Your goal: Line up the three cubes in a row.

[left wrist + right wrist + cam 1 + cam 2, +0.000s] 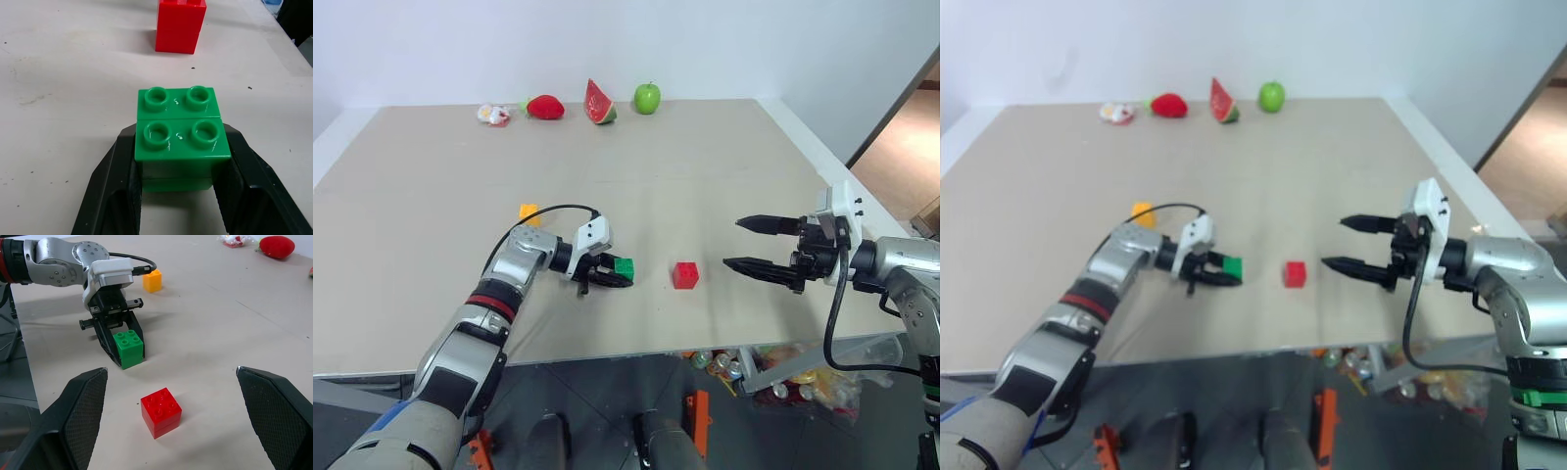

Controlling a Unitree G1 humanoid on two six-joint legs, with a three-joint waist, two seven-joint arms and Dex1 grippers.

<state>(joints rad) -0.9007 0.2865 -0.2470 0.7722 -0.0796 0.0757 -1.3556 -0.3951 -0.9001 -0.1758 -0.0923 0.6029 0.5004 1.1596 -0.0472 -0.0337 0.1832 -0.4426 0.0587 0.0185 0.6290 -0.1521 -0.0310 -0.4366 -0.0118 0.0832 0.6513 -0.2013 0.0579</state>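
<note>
The left gripper [612, 275] pinches the green cube [625, 266] near the table's [724, 176] front edge. The red cube [685, 275] sits just beside it, facing the right gripper's [762, 245] spread fingers. The yellow cube [530, 212] lies farther back.

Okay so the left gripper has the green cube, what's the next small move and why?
Probably carry the green cube a little closer to the red cube and set it down beside it. The left gripper is shut on the green one, a gap of bare table separates the two, and the yellow cube sits apart behind. The right gripper hangs open near the red cube.
</note>
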